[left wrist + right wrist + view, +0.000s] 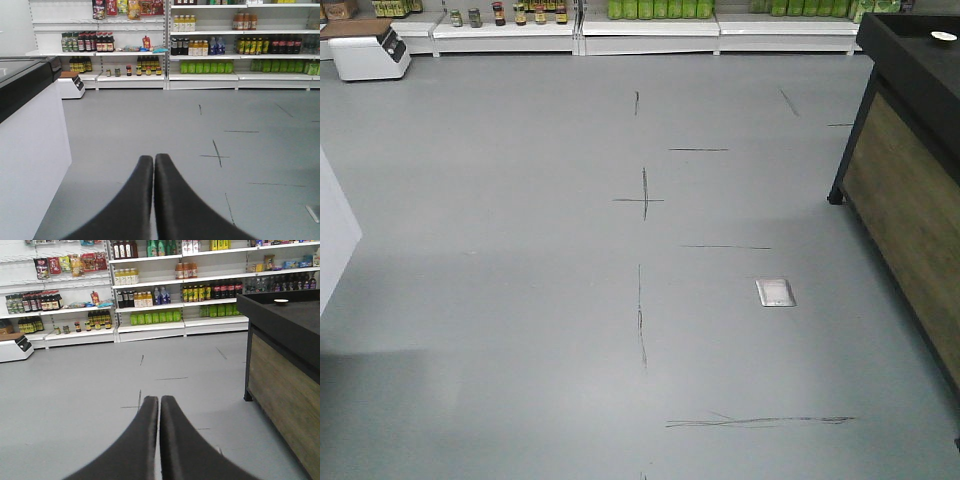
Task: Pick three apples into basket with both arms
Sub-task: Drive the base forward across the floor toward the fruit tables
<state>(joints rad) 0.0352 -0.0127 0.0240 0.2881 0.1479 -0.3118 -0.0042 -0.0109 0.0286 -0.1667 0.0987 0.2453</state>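
No apples and no basket show in any view. In the left wrist view my left gripper is shut, its two black fingers pressed together with nothing between them, pointing over bare grey floor. In the right wrist view my right gripper is shut too, with only a hairline slit between its fingers and nothing held. Neither arm shows in the front view, which looks down on the grey floor with its black scuff lines.
A black-topped wooden counter stands at the right. A white cabinet stands at the left. Stocked shelves line the far wall, with a white scale on the floor in front of them. A metal floor plate lies right of centre.
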